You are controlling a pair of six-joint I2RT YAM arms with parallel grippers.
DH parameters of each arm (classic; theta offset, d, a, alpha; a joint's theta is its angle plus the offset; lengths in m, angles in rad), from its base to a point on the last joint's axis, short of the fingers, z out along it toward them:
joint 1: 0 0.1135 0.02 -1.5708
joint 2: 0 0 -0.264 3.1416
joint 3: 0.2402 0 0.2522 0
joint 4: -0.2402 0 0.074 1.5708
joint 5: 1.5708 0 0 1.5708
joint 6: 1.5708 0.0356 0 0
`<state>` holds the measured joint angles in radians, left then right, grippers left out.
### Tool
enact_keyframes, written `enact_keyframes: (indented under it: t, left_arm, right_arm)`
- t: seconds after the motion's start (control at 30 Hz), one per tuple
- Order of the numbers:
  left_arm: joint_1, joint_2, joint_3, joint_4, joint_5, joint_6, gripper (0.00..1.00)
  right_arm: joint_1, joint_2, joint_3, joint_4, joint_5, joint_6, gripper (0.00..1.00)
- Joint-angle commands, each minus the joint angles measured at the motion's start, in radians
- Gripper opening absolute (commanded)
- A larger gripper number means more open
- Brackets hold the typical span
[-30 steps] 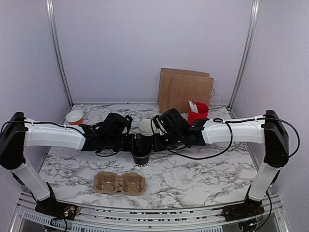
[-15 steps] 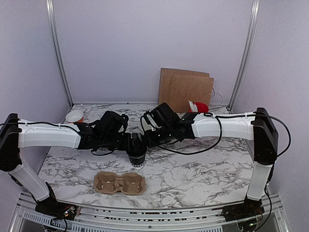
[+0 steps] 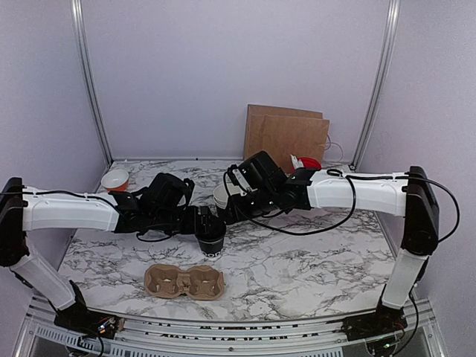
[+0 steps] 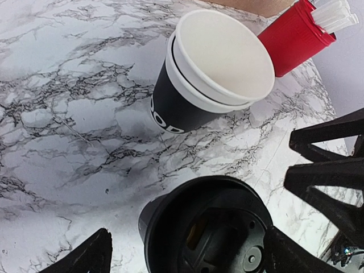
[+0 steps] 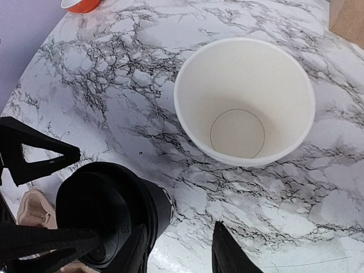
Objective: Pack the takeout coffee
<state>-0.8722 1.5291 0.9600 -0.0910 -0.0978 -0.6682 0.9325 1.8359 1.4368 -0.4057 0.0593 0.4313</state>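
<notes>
A black takeout cup (image 3: 211,239) with a black lid (image 4: 219,227) on top stands mid-table. My left gripper (image 4: 187,250) is open and straddles it; one finger is at the rim and the other stands clear of the wall. My right gripper (image 5: 179,256) hovers just beside the same cup (image 5: 108,213), jaws part open over bare marble with nothing between them. Behind stands a stack of cream cups (image 4: 219,57) nested in a black cup with white lettering (image 4: 170,111); the same stack (image 5: 244,96) shows its empty inside to the right wrist camera.
A tan cardboard cup carrier (image 3: 184,282) lies near the front edge. At the back stand a brown paper bag (image 3: 286,137), a red cup with white utensils (image 3: 306,163) and a small orange-and-white bowl (image 3: 115,180).
The left gripper and the black cup have shifted slightly left. The right arm swung left over the cups, then drew back a little.
</notes>
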Motion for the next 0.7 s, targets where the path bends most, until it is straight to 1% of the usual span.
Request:
enact_keyframes:
  t: [0.0,0.13,0.33,0.57,0.67]
  left_arm:
    - [0.0,-0.036,-0.061,0.09,0.085,-0.094,0.93]
    - [-0.016,-0.026,-0.096,0.181,0.119,-0.162,0.93]
    - [-0.045,0.01,-0.1,0.272,0.132,-0.22,0.93]
    - [-0.06,0.057,-0.057,0.282,0.121,-0.235,0.93]
    - [-0.06,0.058,-0.043,0.231,0.07,-0.215,0.93]
  right_arm:
    - [-0.005,-0.077,-0.038,0.002,0.013,0.002,0.38]
    - [-0.009,-0.107,-0.084,0.006,0.011,0.012,0.38]
    - [-0.018,-0.155,-0.141,0.011,0.011,0.015,0.38]
    - [-0.027,-0.185,-0.186,0.019,0.004,0.022,0.38]
    - [-0.028,-0.188,-0.198,0.029,-0.005,0.029,0.38]
